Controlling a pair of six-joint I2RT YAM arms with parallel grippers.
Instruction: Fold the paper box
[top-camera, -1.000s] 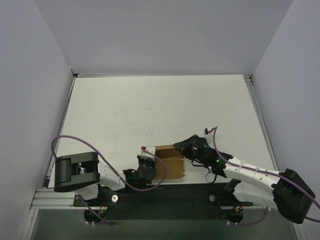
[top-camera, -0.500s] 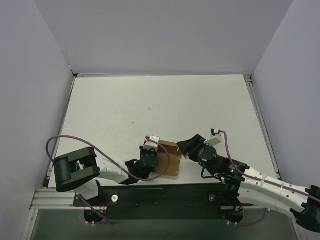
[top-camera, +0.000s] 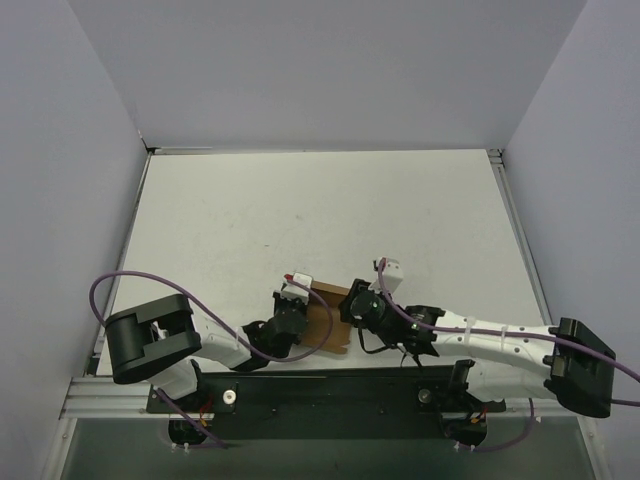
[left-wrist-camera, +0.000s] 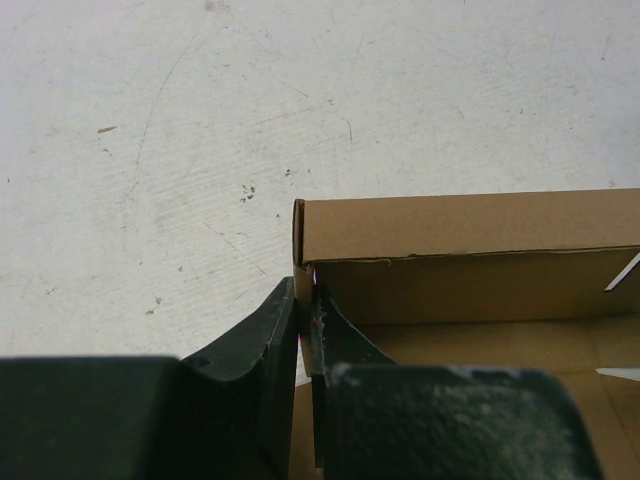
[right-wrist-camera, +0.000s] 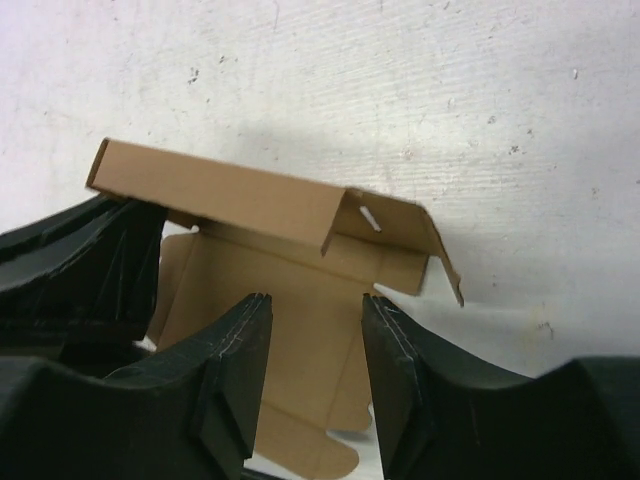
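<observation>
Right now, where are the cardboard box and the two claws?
paper box (left-wrist-camera: 470, 225), left wrist view, on its raised wall.
left gripper (left-wrist-camera: 304, 300), left wrist view, between fingertips pinching the box's wall.
right gripper (right-wrist-camera: 316, 305), right wrist view, in the gap between its parted fingertips.

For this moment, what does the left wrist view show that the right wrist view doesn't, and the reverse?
Only the left wrist view shows up close the left claw's fingertips pinched shut on the paper box, at the corner of its raised wall. Only the right wrist view shows the right claw, jaws apart and gripping nothing, above the flat floor panel, and a slitted end flap tilting at the wall's other end. Both show the same brown raised wall, the floor panel beside it, and the scuffed white table.
</observation>
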